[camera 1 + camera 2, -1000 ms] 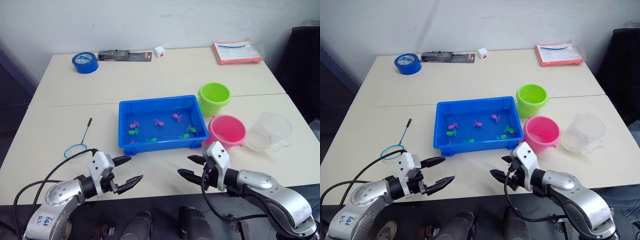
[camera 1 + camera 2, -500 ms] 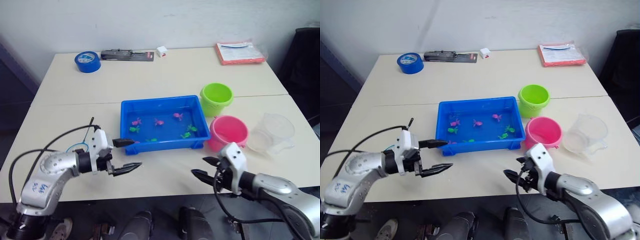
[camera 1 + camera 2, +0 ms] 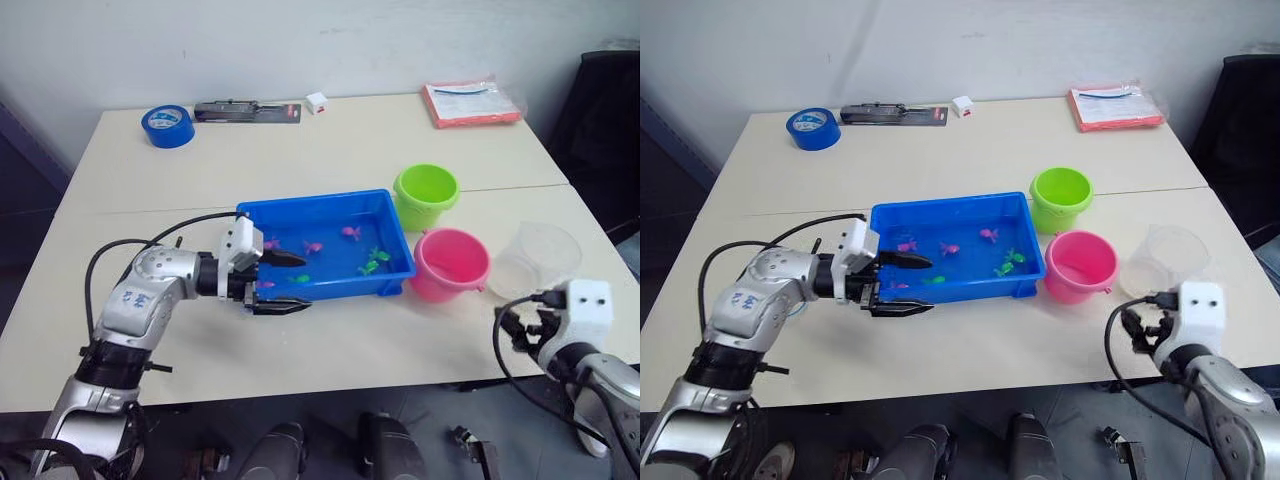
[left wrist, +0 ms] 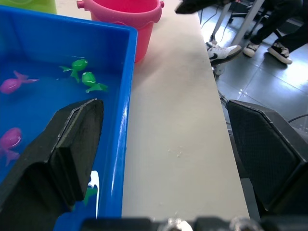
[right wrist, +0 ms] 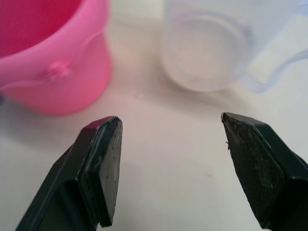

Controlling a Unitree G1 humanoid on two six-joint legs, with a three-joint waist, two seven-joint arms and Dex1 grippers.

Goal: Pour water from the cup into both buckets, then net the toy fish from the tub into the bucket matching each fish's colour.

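Right wrist view: the right gripper [image 5: 168, 173], fingers spread wide and empty, points at the cup [image 5: 207, 50], which stands just beside the pink bucket [image 5: 45, 53], on its side away from the tub [image 3: 300, 215]. The cup lies ahead of the fingers, nearer this arm. The left gripper [image 3: 285, 283], also wide open, straddles the tub's near rim.

Two buckets [image 3: 427, 195]; one cup [image 3: 535, 262]; one tub [image 3: 325, 244].
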